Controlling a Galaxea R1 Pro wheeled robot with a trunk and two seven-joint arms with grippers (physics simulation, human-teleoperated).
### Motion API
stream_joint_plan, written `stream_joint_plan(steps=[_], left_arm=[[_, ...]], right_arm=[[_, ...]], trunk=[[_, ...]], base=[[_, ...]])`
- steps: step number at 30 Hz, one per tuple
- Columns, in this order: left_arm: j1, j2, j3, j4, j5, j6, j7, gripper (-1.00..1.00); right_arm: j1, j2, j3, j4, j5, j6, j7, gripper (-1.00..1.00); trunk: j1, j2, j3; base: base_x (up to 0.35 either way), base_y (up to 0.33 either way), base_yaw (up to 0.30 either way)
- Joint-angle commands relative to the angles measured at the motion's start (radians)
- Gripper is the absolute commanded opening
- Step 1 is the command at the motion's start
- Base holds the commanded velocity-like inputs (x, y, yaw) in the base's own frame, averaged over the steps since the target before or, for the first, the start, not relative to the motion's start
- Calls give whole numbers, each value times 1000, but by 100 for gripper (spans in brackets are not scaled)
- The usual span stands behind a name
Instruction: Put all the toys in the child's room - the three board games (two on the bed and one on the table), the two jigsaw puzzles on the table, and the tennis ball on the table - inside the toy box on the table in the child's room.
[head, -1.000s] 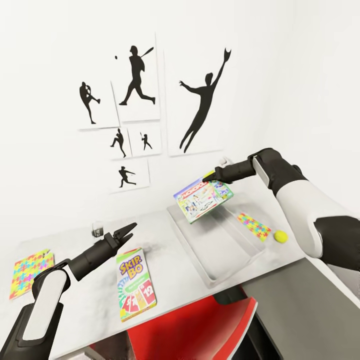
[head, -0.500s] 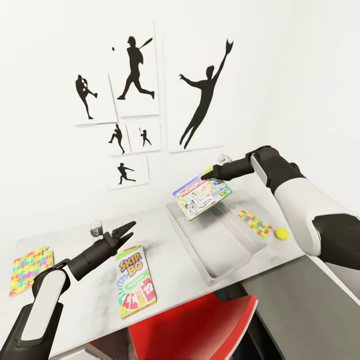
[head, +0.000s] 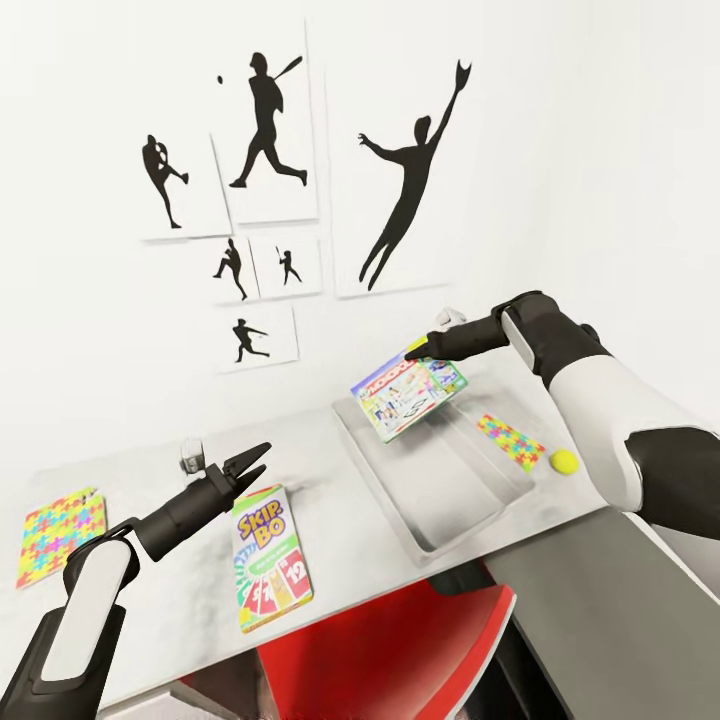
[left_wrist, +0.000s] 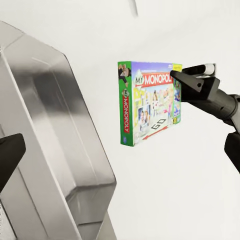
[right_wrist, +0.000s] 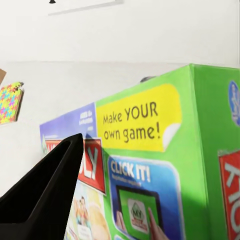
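Right hand (head: 417, 350) is clamped on one corner of the Monopoly box (head: 408, 396), held tilted above the toy box (head: 440, 480) near the counter's right end; judged light, rigid, prone to pivot; left hand (head: 255, 460) parted.

- Left arm (head: 85, 610): white shell on the forearm segment, black at the joints and along its edges, seen at 7 o'clock in the head view
- Left wrist section: slim, black, roughly cylindrical, tapering toward the gripper
- Left gripper (head: 255, 459): black, two thin pointed fingers
- Right arm (head: 610, 400): bulky smooth white shell, with a black elbow band and a black upper section, at 3 o'clock in the head view
- Right wrist section: black, angular, stepped in blocks
- Right gripper (head: 420, 347): black, narrow wedge-shaped fingers, with a small white part at its far side
- Right finger (right_wrist: 42, 190): flat, matte black, pointed tip
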Motion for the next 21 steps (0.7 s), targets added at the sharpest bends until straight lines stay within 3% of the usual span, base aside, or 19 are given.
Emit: stream_joint_plan(steps=[1,15,21], left_arm=[[-1,0,2,3,1,6,-3,100],[0,0,12,14,5,5,-7,100],[1,0,34,15,2,5,-59,100]], right_arm=[[-1,0,1,-1,20,-9,8,-100],[-1,1,2,-1,43,-32,8,-100],[-1,1,3,-1,44,-33,8,-100]], trunk=[[1,-2,-4],[1,-2,-26],[1,-2,-36]], base=[[0,0,0],[0,0,0],[0,0,0]])
